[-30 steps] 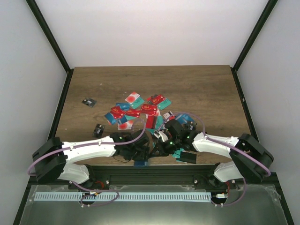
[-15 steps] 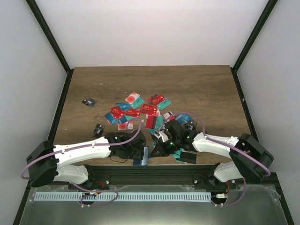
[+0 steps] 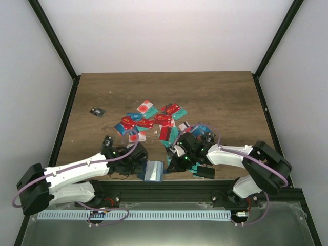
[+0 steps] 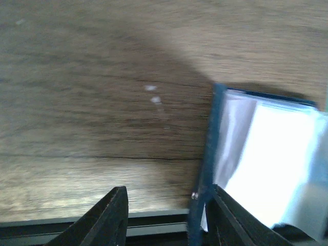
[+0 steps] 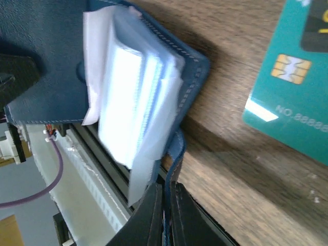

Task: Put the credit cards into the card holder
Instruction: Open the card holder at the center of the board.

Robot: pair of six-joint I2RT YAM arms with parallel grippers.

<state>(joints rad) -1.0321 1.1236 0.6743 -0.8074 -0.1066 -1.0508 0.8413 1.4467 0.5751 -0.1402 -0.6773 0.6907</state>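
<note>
The card holder (image 3: pixel 154 170) lies open at the table's near edge, navy outside with pale clear sleeves showing. In the right wrist view my right gripper (image 5: pixel 166 187) is shut on a thin blue flap of the card holder (image 5: pixel 46 66), with the sleeves (image 5: pixel 128 102) fanned out. My right gripper (image 3: pixel 171 163) sits just right of the holder. My left gripper (image 3: pixel 139 160) is open and empty just left of it. In the left wrist view the holder's edge (image 4: pixel 205 164) lies against the right finger (image 4: pixel 225 215) of my left gripper (image 4: pixel 168 190). The credit cards (image 3: pixel 154 120) lie scattered mid-table.
A teal card (image 5: pixel 292 87) lies beside the holder, with a black flat piece (image 3: pixel 205 172) at the front right. Two black cards (image 3: pixel 96 111) (image 3: pixel 107 142) lie to the left. The black rail (image 4: pixel 154 223) runs along the near edge.
My left gripper has drawn back to the left, away from the holder. The holder, standing on edge half a second ago, now lies open with its sleeves up. My right gripper keeps its hold.
</note>
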